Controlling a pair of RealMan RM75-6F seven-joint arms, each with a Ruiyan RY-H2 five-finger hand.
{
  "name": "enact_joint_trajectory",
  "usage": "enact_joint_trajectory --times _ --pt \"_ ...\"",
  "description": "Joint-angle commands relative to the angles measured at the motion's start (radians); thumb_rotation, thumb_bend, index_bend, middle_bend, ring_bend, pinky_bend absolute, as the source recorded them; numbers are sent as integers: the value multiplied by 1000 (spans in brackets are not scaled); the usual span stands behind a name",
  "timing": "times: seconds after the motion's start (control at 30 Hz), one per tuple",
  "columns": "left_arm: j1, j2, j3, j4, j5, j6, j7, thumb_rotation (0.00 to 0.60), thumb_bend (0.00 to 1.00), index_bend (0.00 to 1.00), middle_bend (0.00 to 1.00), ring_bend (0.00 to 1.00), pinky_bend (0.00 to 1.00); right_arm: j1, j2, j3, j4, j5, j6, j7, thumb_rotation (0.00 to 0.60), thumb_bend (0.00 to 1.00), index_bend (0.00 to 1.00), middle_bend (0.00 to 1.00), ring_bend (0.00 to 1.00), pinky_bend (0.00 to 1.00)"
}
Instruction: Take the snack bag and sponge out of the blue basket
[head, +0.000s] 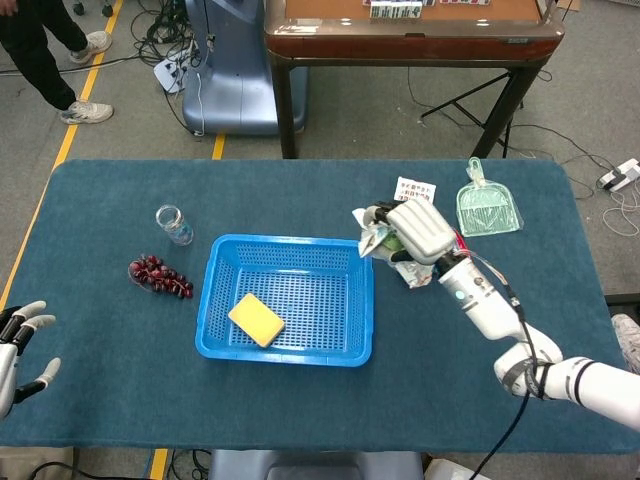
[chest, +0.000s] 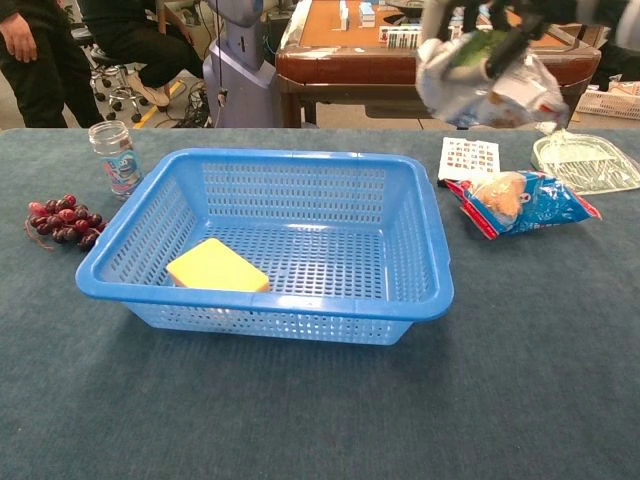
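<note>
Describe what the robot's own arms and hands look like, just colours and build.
The right hand has a pale silver-grey back with darker fingers. Its arm is glossy white in rounded segments, with a thin black cable running along the forearm. The left hand, at the head view's edge, shows black fingers with light grey tips.
</note>
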Motion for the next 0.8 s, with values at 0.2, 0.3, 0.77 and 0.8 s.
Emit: enact_joint_trajectory --times 0.2,0.3,0.77,0.8 --pt "-8 -10 2 4 7 -12 0 600 274 381 213 169 238 -99 13 -91 55 54 -55 36 600 441 592 464 510 710" --pt "-10 -14 3 1 11 -13 4 600 274 381 212 169 238 -106 10 -107 66 59 -98 54 600 398 430 394 426 640" --pt "-8 -16 2 8 2 -13 6 600 274 381 213 169 238 -106 75 -92 -2 0 -117 90 600 376 0 102 113 290" --pt "-8 -16 2 8 3 -13 5 600 274 381 212 169 238 -107 86 -86 -18 -19 -97 96 600 376 0 110 113 290"
